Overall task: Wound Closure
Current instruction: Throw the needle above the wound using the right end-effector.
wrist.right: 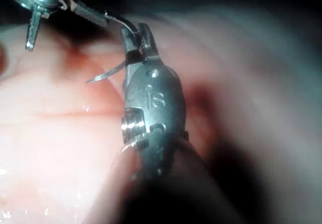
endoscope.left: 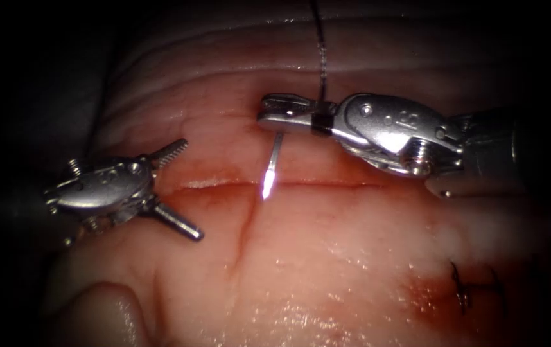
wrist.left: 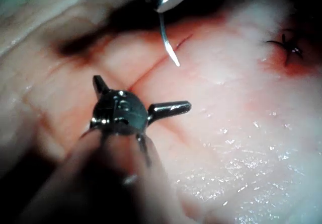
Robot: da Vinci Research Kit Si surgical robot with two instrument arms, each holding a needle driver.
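Observation:
My right tool [endoscope.left: 275, 119] comes in from the right with its jaws shut on the curved needle [endoscope.left: 274, 154], gripping it about mid-curve, toward the thread end. The needle hangs down with its bright tip just over the cut [endoscope.left: 340, 184] and is not in the tissue. Dark thread [endoscope.left: 320, 51] runs up from behind the jaws. At the cut's left end my left tool [endoscope.left: 182, 186] stands wide open, holding nothing. The left wrist view has the open left tool [wrist.left: 143, 93] below the needle [wrist.left: 165, 35]. In the right wrist view the right tool [wrist.right: 136, 40] holds the needle [wrist.right: 108, 73].
The cut runs across the tissue [endoscope.left: 327, 257] as a thin red line. An earlier dark stitch [endoscope.left: 465, 286] sits in a patch of red fluid at the lower right, and is also seen in the left wrist view [wrist.left: 287, 48]. A faint crease [endoscope.left: 243, 225] runs down from the cut.

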